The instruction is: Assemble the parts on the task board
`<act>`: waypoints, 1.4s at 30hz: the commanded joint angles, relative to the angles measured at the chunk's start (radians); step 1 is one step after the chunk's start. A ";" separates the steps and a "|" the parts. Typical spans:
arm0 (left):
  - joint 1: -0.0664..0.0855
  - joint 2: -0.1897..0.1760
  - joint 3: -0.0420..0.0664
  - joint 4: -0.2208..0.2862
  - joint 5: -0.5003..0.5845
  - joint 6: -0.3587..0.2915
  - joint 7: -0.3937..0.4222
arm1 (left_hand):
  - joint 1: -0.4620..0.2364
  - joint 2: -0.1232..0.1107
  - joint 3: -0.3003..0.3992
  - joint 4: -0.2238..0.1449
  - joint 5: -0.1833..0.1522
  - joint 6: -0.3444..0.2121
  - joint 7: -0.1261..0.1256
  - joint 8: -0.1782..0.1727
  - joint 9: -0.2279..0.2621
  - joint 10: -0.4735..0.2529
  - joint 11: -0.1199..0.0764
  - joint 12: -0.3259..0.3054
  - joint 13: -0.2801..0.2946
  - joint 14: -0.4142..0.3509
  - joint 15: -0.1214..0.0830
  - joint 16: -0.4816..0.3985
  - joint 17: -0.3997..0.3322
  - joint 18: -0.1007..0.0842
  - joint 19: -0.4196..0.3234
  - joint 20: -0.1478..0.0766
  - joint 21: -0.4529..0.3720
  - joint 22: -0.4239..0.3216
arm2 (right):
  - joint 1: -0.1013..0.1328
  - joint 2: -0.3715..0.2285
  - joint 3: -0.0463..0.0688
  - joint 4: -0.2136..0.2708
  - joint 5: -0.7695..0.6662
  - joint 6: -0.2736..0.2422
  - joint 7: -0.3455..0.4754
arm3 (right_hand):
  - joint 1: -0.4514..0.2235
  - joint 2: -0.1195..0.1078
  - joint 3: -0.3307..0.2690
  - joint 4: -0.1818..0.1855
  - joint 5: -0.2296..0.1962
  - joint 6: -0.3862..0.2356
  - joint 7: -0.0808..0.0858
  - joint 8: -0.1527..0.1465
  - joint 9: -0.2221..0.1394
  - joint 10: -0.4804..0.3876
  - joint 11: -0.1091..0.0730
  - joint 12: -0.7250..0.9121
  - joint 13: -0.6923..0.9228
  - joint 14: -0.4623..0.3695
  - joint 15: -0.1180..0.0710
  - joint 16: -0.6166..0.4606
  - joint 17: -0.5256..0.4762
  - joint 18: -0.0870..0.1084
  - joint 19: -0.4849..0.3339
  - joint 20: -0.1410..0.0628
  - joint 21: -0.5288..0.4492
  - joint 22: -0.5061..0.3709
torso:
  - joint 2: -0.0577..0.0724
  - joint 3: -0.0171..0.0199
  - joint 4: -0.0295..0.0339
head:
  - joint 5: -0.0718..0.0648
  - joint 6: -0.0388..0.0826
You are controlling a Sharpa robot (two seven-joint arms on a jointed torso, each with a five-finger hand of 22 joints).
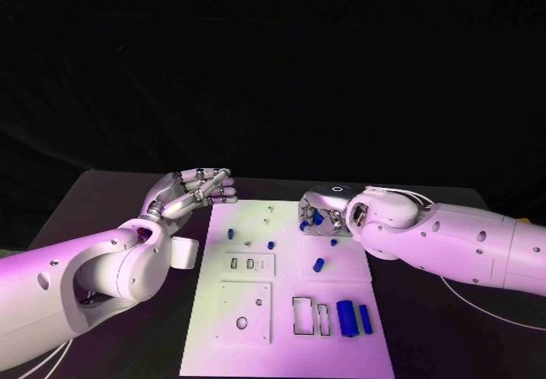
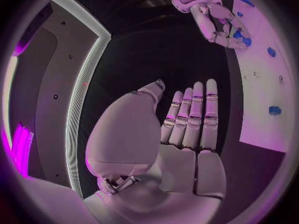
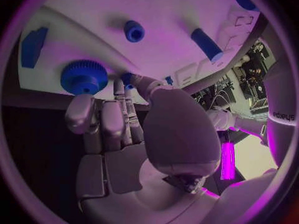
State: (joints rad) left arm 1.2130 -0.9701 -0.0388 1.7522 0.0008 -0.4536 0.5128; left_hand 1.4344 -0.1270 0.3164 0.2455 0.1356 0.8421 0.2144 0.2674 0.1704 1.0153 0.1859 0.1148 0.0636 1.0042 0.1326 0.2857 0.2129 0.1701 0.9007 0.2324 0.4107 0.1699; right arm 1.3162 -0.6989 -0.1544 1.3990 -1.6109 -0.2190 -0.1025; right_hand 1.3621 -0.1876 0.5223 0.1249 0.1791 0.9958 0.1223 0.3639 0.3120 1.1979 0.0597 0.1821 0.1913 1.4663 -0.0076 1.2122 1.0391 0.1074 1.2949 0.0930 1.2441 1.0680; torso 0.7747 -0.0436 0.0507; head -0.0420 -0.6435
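Head view first: the right hand (image 1: 322,212) is down over the far right part of the white rectangular task board (image 1: 256,316), its fingers curled toward the surface, while the left hand (image 1: 196,192) hangs off the board's far left corner, fingers extended together and holding nothing. From the right wrist, the fingertips (image 3: 127,79) reach toward a blue toothed gear wheel (image 3: 83,76) lying flat on the board; the gear sits just beside them, to the side of the curled fingers rather than between them. I cannot tell whether anything is already pinched there. A little blue round peg (image 3: 134,31) and a blue cylindrical rod (image 3: 206,43) lie farther out on the board, the rod's long axis slanting away from the hand. The right hand is plainly the nearer one for that gear.
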 commanded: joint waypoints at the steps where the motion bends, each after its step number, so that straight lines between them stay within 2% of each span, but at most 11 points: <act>1: 0.002 0.000 0.001 0.001 0.004 0.025 -0.006 | -0.006 -0.007 0.004 0.002 -0.006 0.005 0.035 -0.003 -0.001 0.005 0.001 -0.004 0.001 -0.004 0.002 -0.007 0.002 0.011 -0.005 0.000 -0.004 -0.001 | -0.001 0.001 0.000 -0.002 -0.015 -0.045 0.001 | 0.012 0.019 0.011 -0.007 -0.003 0.005 -0.005 0.011 0.014 0.003 -0.002 0.008 0.009 0.011 -0.008 0.006 0.002 -0.007 0.000 -0.004 0.007 0.008 | 0.002 -0.0002 -0.0003 | 0.002 0.000; 5: 0.002 0.000 0.001 0.000 0.004 0.027 -0.009 | -0.006 -0.007 0.004 0.002 -0.006 0.005 0.035 -0.003 -0.001 0.005 0.001 -0.004 0.001 -0.004 0.002 -0.007 0.002 0.011 -0.005 0.000 -0.004 -0.001 | -0.001 0.001 0.000 -0.002 -0.016 -0.088 -0.003 | 0.030 0.032 0.027 -0.032 -0.023 0.006 -0.006 0.032 0.041 -0.001 -0.006 0.021 0.021 0.011 -0.012 0.014 0.006 -0.010 0.003 -0.008 0.020 0.028 | 0.004 -0.0008 0.0010 | 0.002 0.000; 10: 0.002 0.000 0.001 -0.001 0.004 0.029 -0.012 | -0.007 -0.007 0.004 0.002 -0.006 0.004 0.035 -0.004 -0.002 0.004 0.001 -0.006 0.001 -0.005 0.002 -0.007 0.002 0.011 -0.005 0.000 -0.004 -0.002 | -0.001 0.002 0.000 0.011 -0.018 -0.164 -0.006 | 0.032 0.029 0.039 -0.044 -0.025 -0.005 0.000 0.034 0.051 -0.018 -0.001 0.019 0.023 0.010 -0.010 0.018 0.007 -0.011 0.004 -0.006 0.028 0.040 | 0.004 -0.0006 -0.0002 | 0.005 0.003; 14: 0.002 0.000 0.001 -0.002 0.004 0.031 -0.014 | -0.007 -0.007 0.005 0.002 -0.006 0.003 0.036 -0.005 -0.002 0.004 0.002 -0.007 0.001 -0.005 0.003 -0.008 0.002 0.011 -0.005 0.000 -0.004 -0.002 | 0.001 0.005 0.001 0.020 -0.018 -0.216 -0.010 | 0.029 0.025 0.048 -0.051 -0.020 -0.010 0.003 0.038 0.060 -0.035 0.004 0.014 0.021 0.010 -0.006 0.021 0.008 -0.012 0.004 -0.004 0.032 0.047 | 0.005 -0.0013 0.0027 | 0.004 0.009; 19: 0.002 0.000 0.001 -0.004 0.004 0.033 -0.015 | -0.007 -0.007 0.005 0.002 -0.006 0.003 0.036 -0.005 -0.002 0.004 0.002 -0.007 0.001 -0.005 0.003 -0.008 0.002 0.011 -0.005 0.000 -0.004 -0.002 | 0.004 0.024 0.002 0.012 -0.016 -0.254 -0.017 | 0.026 0.022 0.054 -0.055 -0.014 -0.015 0.006 0.038 0.065 -0.043 0.007 0.011 0.020 0.010 -0.004 0.025 0.011 -0.013 0.005 -0.001 0.036 0.053 | 0.008 -0.0026 0.0069 | 0.004 0.016; 20: 0.002 0.000 0.001 -0.005 0.004 0.033 -0.015 | -0.008 -0.007 0.006 0.001 -0.007 0.002 0.037 -0.006 -0.002 0.003 0.002 -0.009 0.001 -0.006 0.003 -0.009 0.003 0.011 -0.006 0.001 -0.004 -0.002 | 0.005 0.030 0.002 0.007 -0.016 -0.259 -0.018 | 0.026 0.022 0.054 -0.055 -0.014 -0.015 0.006 0.038 0.065 -0.043 0.007 0.011 0.020 0.010 -0.004 0.025 0.011 -0.013 0.005 -0.001 0.036 0.053 | 0.008 -0.0027 0.0062 | 0.005 0.016; 27: 0.002 0.000 0.001 -0.006 0.004 0.034 -0.015 | -0.008 -0.007 0.006 0.001 -0.007 0.002 0.037 -0.006 -0.002 0.003 0.002 -0.009 0.001 -0.006 0.003 -0.009 0.003 0.011 -0.006 0.001 -0.004 -0.002 | 0.011 0.073 0.004 -0.034 -0.009 -0.272 -0.021 | 0.023 0.021 0.056 -0.056 -0.015 -0.019 0.007 0.037 0.067 -0.044 0.008 0.011 0.019 0.011 -0.003 0.029 0.015 -0.013 0.006 0.000 0.039 0.058 | 0.010 -0.0030 0.0100 | 0.007 0.020; 33: 0.003 -0.001 0.001 -0.004 0.005 0.034 -0.015 | -0.008 -0.008 0.008 0.001 -0.007 0.001 0.038 -0.007 -0.003 0.002 0.003 -0.011 0.001 -0.007 0.004 -0.010 0.003 0.011 -0.007 0.001 -0.005 -0.003 | 0.013 0.108 0.005 -0.070 0.008 -0.262 -0.013 | 0.019 0.020 0.059 -0.056 -0.017 -0.023 0.008 0.035 0.069 -0.045 0.009 0.011 0.019 0.011 -0.002 0.032 0.018 -0.014 0.007 0.001 0.041 0.062 | 0.014 -0.0060 0.0157 | 0.002 0.019; 37: 0.005 -0.002 0.001 -0.003 0.005 0.035 -0.015 | -0.008 -0.008 0.008 0.001 -0.007 0.000 0.038 -0.008 -0.003 0.001 0.003 -0.011 0.001 -0.007 0.004 -0.011 0.003 0.011 -0.007 0.001 -0.005 -0.003 | 0.013 0.131 0.005 -0.093 0.016 -0.253 -0.009 | 0.017 0.020 0.059 -0.055 -0.017 -0.024 0.009 0.035 0.069 -0.046 0.009 0.011 0.019 0.012 -0.001 0.035 0.021 -0.014 0.006 0.001 0.041 0.062 | 0.017 -0.0064 0.0182 | 0.004 0.019; 42: 0.008 -0.003 0.001 -0.003 0.007 0.034 -0.014 | -0.008 -0.008 0.008 0.001 -0.007 0.000 0.038 -0.008 -0.003 0.001 0.003 -0.011 0.001 -0.007 0.004 -0.011 0.003 0.011 -0.007 0.001 -0.005 -0.003 | 0.010 0.149 0.005 -0.113 0.022 -0.239 -0.004 | 0.013 0.019 0.059 -0.054 -0.018 -0.026 0.009 0.034 0.070 -0.046 0.010 0.011 0.019 0.012 0.000 0.033 0.018 -0.013 0.003 0.002 0.039 0.059 | 0.020 -0.0085 0.0242 | 0.000 0.018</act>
State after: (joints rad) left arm 1.2195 -0.9736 -0.0388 1.7463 0.0038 -0.4384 0.4938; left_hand 1.4305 -0.1310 0.3191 0.2483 0.1356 0.8421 0.2144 0.2636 0.1683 1.0152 0.1859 0.1094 0.0635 1.0005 0.1362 0.2817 0.2150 0.1700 0.9007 0.2324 0.4107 0.1680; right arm 1.3275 -0.5523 -0.1494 1.2891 -1.5949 -0.4706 -0.1122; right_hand 1.3807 -0.1698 0.5768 0.0695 0.1626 0.9747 0.1282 0.3957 0.3704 1.1590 0.0720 0.1908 0.2082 1.4664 -0.0146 1.2432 1.0582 0.1076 1.2983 0.0895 1.2787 1.1280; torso 0.7918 -0.0509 0.0706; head -0.0407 -0.6245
